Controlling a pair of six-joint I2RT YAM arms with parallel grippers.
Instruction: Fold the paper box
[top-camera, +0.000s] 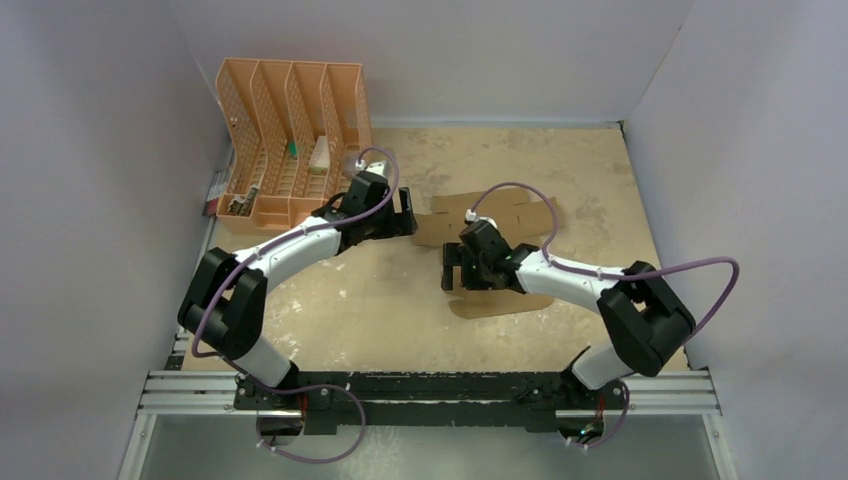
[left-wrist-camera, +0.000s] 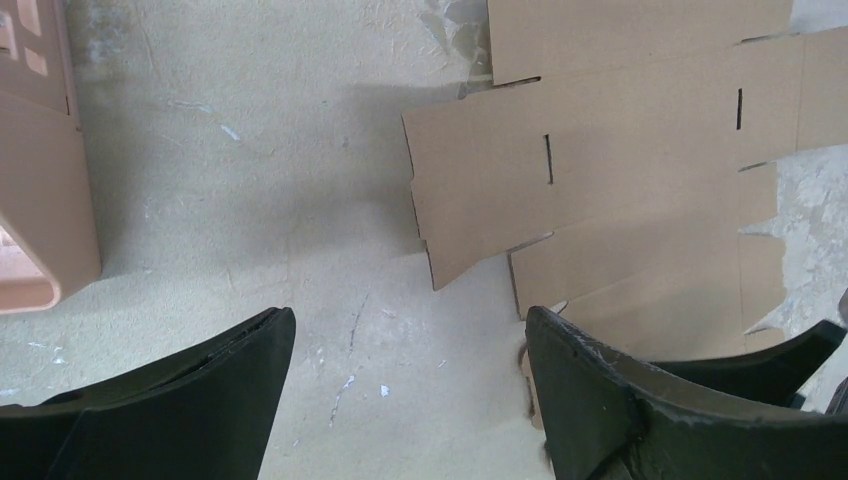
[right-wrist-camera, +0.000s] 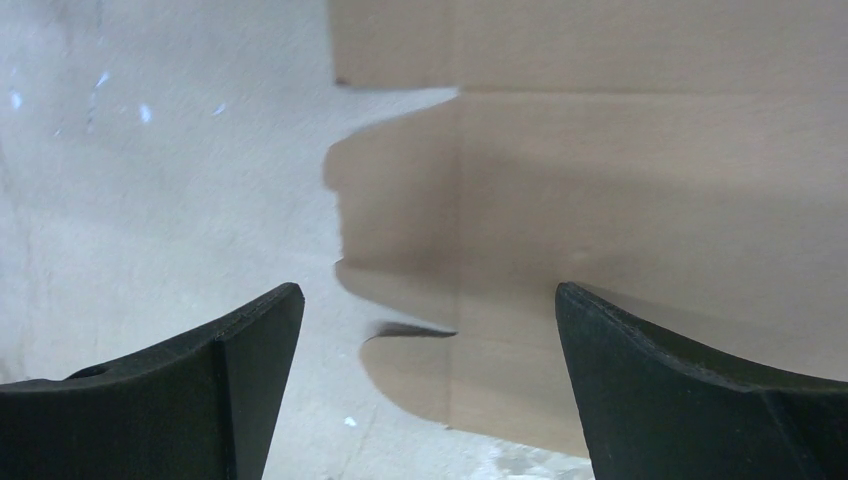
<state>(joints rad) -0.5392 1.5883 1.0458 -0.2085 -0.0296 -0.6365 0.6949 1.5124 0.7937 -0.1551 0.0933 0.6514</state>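
The paper box (top-camera: 528, 216) is a flat brown die-cut sheet lying on the table's middle, with flaps, slits and rounded tabs. My left gripper (top-camera: 408, 215) hovers at the sheet's left end, open. In the left wrist view the sheet (left-wrist-camera: 620, 150) lies ahead and to the right, the right finger (left-wrist-camera: 600, 400) overlaps its corner, and only bare table shows between the gripper's (left-wrist-camera: 410, 320) tips. My right gripper (top-camera: 455, 272) is over the sheet's near left part, open. Its wrist view shows rounded tabs of the sheet (right-wrist-camera: 600, 180) under the gripper (right-wrist-camera: 430, 295), not pinched.
An orange slotted file organiser (top-camera: 290, 110) stands at the back left, close to my left arm, with small items in its slots; its corner (left-wrist-camera: 40, 180) shows in the left wrist view. White walls enclose the table on three sides.
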